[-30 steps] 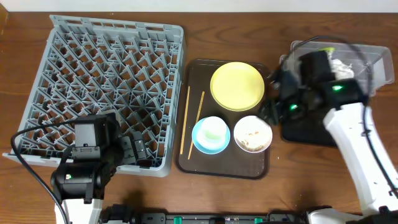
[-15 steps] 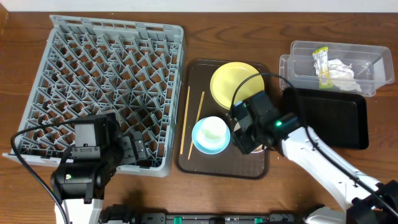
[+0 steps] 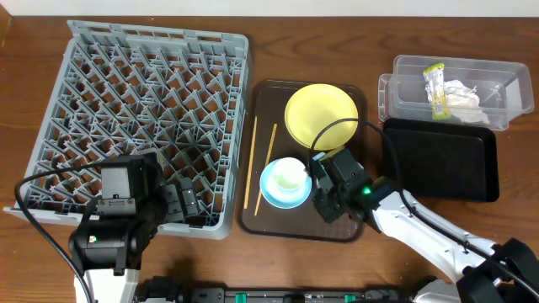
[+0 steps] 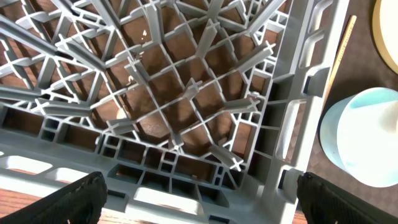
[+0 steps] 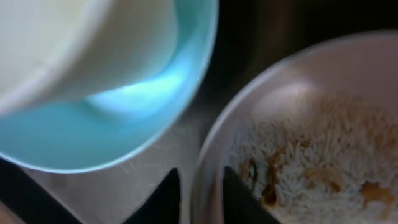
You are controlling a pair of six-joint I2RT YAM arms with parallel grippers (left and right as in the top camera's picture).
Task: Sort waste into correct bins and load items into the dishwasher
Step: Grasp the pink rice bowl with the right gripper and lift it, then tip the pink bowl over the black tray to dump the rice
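The step in hand looks like taking up the white bowl (image 5: 292,106) to dump its rice (image 5: 311,168). It sits at the tray's (image 3: 268,223) near right corner, just beside the blue bowl (image 3: 269,192) holding the cup (image 3: 289,176). The right gripper (image 5: 203,196) is down on it, one finger outside the rim, one inside, the gap narrow; whether they pinch yet I cannot tell. The plate (image 3: 320,116) lies at the tray's far right, the chopsticks (image 3: 250,164) along its left side. Right of the tray, the tub (image 3: 404,80) holds the wrapper (image 3: 435,88) and paper (image 3: 461,93); the black bin (image 3: 438,160) beside it looks bare. Left of the tray, the left gripper (image 4: 208,198) hangs wide open and empty over the rack's (image 3: 143,109) near corner.

Next, I judge, the pinch must be firm, the lift level and clear of the blue bowl, then a carry rightward off the tray and a tip over the black bin, likely the place for food.
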